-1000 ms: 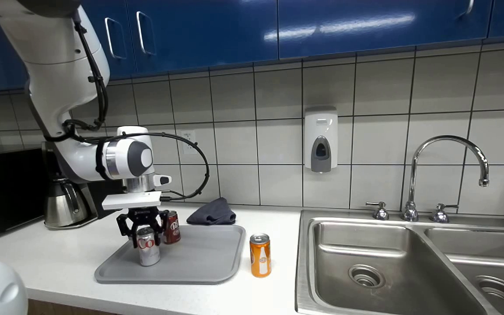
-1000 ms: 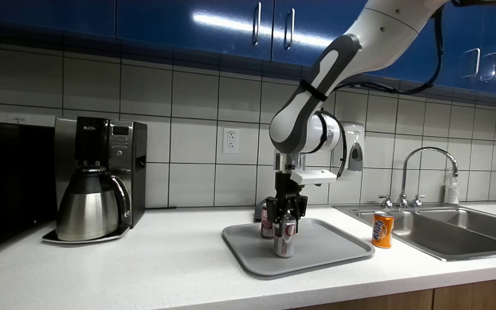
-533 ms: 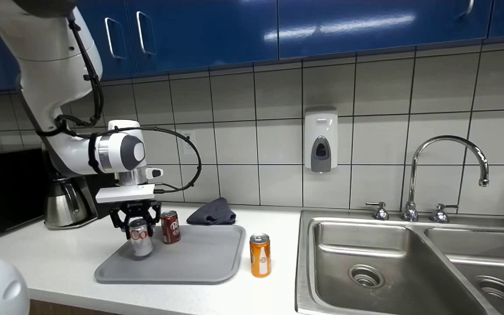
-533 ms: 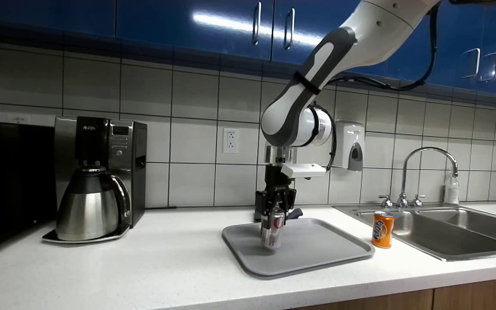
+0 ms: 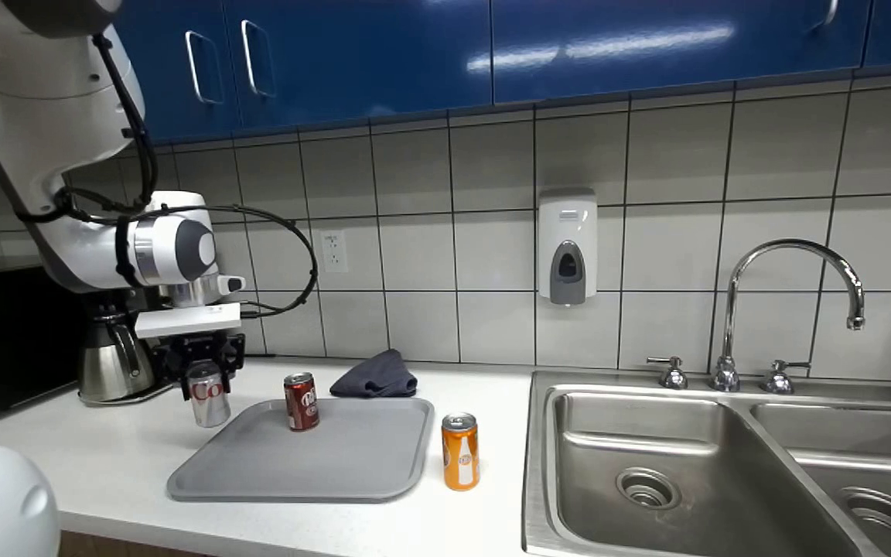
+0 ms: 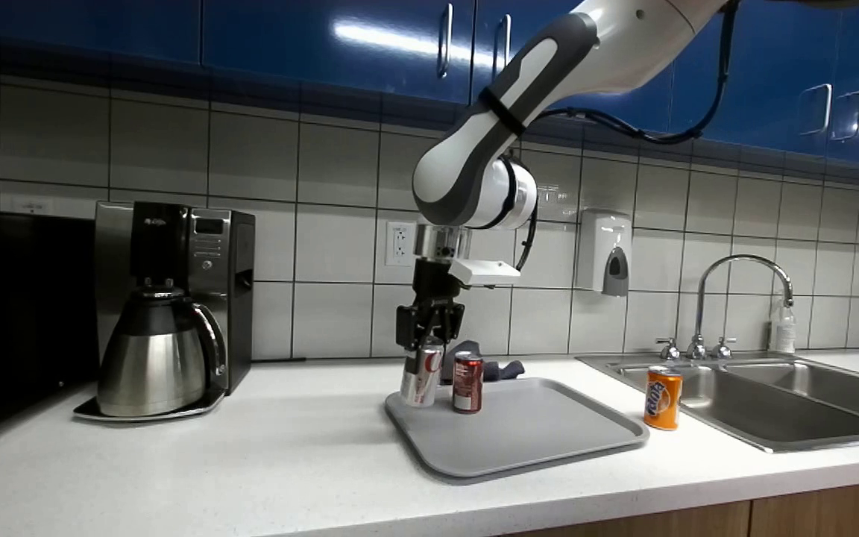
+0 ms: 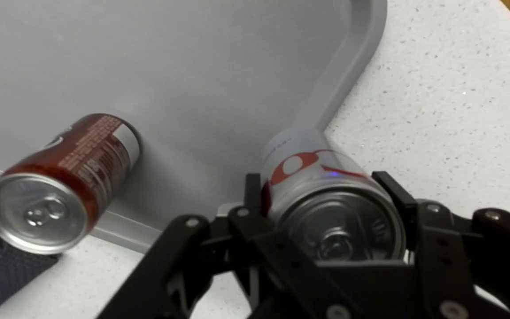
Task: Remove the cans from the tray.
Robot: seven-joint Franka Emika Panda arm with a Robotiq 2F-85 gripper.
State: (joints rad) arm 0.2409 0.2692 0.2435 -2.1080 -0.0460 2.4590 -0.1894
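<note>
My gripper (image 5: 206, 381) is shut on the silver can (image 5: 210, 404), with a finger on each side of its upper part. In both exterior views the silver can (image 6: 418, 380) hangs slightly tilted near the edge of the grey tray (image 5: 337, 472), apparently raised. In the wrist view the silver can (image 7: 303, 161) overlaps the tray's rim, its lid partly hidden. The dark red can (image 5: 302, 402) stands upright on the tray; it also shows in the wrist view (image 7: 78, 164). The orange can (image 5: 460, 452) stands upright on the counter beside the tray.
A dark cloth (image 5: 376, 375) lies behind the tray. A coffee maker with a metal carafe (image 6: 157, 358) stands at the back. A steel sink (image 5: 537, 464) is past the orange can. Blue cabinets (image 5: 360, 54) hang above the counter.
My gripper has lifted the silver can from the tray and carried it towards the coffee-maker side, past the red can to the tray's edge. The red and orange cans have not moved.
</note>
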